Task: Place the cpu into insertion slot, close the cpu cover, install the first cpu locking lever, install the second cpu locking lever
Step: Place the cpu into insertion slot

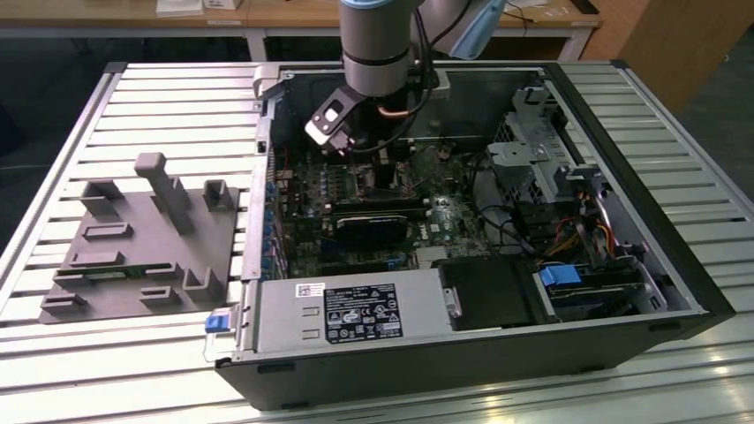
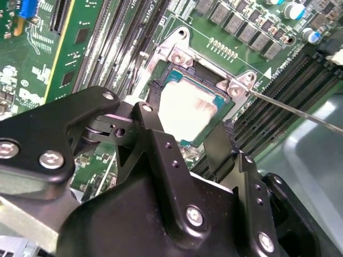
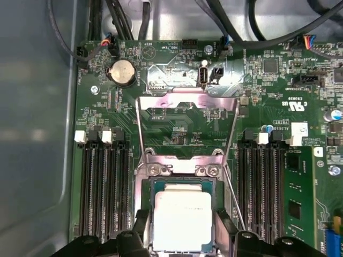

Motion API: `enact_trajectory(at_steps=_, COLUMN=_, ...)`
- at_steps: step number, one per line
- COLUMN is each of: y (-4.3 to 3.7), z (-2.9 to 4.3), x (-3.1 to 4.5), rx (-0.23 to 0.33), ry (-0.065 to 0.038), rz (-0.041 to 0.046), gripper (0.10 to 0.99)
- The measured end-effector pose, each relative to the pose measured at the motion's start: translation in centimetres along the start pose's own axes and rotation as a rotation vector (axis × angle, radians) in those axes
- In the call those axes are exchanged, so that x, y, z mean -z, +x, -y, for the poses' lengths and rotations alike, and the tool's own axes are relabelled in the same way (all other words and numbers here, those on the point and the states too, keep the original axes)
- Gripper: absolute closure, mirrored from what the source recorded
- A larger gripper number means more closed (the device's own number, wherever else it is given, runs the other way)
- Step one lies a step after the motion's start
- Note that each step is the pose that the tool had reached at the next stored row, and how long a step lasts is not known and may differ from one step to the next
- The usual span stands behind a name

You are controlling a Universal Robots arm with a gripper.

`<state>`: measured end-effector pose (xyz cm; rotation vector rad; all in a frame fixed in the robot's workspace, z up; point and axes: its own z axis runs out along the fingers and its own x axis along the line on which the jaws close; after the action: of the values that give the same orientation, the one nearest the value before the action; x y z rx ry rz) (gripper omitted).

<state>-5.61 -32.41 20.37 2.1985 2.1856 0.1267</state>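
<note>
The cpu (image 3: pixel 182 219), a square chip with a pale metal top, lies in the insertion slot (image 3: pixel 182 183) on the green board. My gripper (image 3: pixel 182 231) straddles it, one black finger (image 3: pixel 140 227) standing clear of each of two opposite edges of the chip. The second wrist view shows the same cpu (image 2: pixel 187 110) between the fingertips (image 2: pixel 154 88) of my gripper (image 2: pixel 190 110). The cpu cover (image 3: pixel 185 101), a thin metal frame, stands flipped open beyond the slot. A thin wire locking lever (image 3: pixel 235 201) rises free beside the slot. In the exterior view my gripper (image 1: pixel 365 157) hangs low inside the computer case.
Long black memory slots (image 3: pixel 104 187) run along both sides of the socket. A round coin battery (image 3: pixel 122 72) and cable connectors sit beyond the cover. The case walls (image 1: pixel 265 150) close in the work area. A grey fixture block (image 1: pixel 141 243) lies at the exterior view's left.
</note>
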Motion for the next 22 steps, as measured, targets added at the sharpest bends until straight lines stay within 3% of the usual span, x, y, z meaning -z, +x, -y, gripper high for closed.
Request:
enact_trajectory(at_steps=12, y=0.06, z=-0.17, x=1.98, rx=0.0, ry=0.0, rz=0.0, gripper=0.49)
enact_trajectory(at_steps=20, y=0.07, z=-0.18, x=2.13, rx=0.0, ry=0.0, rz=-0.0001, gripper=0.49)
enact_trajectory(at_steps=22, y=0.06, z=-0.18, x=2.14, rx=0.0, ry=0.0, rz=0.0, gripper=0.565)
